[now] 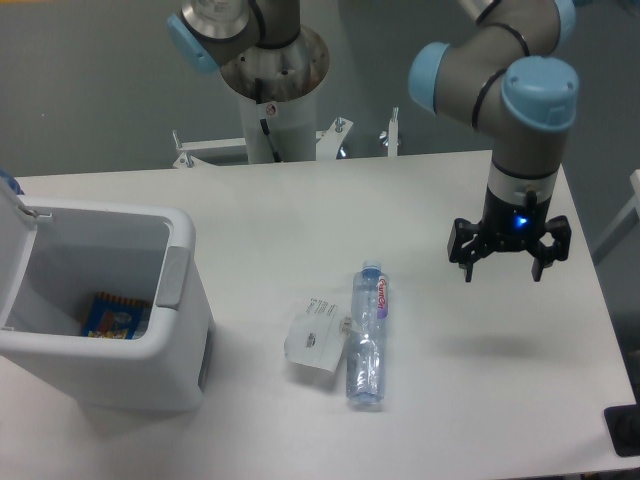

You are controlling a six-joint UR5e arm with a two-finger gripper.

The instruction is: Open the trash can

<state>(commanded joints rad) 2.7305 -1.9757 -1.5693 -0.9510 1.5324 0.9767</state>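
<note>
The large boxy white plastic trash can [110,340] sits at the left end of the white surface [300,210], close to the front-left corner. Its lid [12,215] is up, swung back at the far left so only an edge shows, and the bin's mouth is wide open. Down inside, on the bottom, lies a small colourful packet [112,315] in blue and yellow. A grey latch tab [172,278] runs down the can's right-hand rim.

Over on the right side, well apart from the can, the black two-finger gripper [509,270] hangs above the surface with a blue light glowing on its body. The jaws are spread wide and hold nothing; a soft shadow lies on the surface beneath them.

In the middle of the surface, a clear plastic bottle [366,335] with a blue cap lies on its side, cap pointing away from the front edge. Just beside it, touching on its left, rests a small white carton [316,338] with printed text.
</note>
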